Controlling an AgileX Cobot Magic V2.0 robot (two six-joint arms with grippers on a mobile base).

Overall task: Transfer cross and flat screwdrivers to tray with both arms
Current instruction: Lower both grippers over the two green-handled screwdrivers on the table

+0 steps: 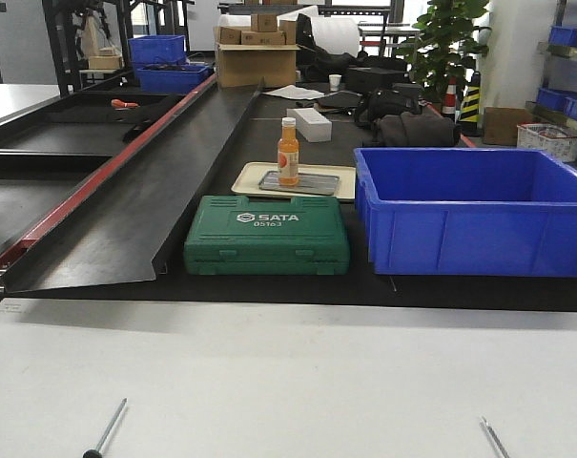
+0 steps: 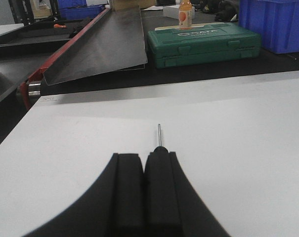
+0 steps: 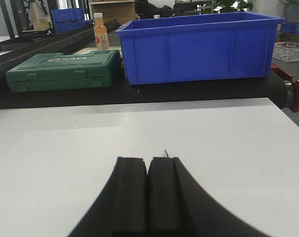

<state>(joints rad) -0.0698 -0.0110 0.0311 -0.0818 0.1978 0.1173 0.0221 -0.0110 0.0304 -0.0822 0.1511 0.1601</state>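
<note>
Front view: on the matte white table (image 1: pixel 288 382) I log the left screwdriver (image 1: pixel 108 426) and the right screwdriver (image 1: pixel 494 437), slim steel shafts, well apart; the grey metal tray (image 1: pixel 312 183) rests on a cream tray (image 1: pixel 343 176) far beyond. Left wrist: left gripper (image 2: pixel 144 159), smooth black curved fingers, jaws pressed pad to pad; the left screwdriver's shaft shows just ahead, slightly right of the seam, bare tabletop around. Right wrist: right gripper (image 3: pixel 148 163) likewise closed, the right screwdriver's tip just ahead.
</note>
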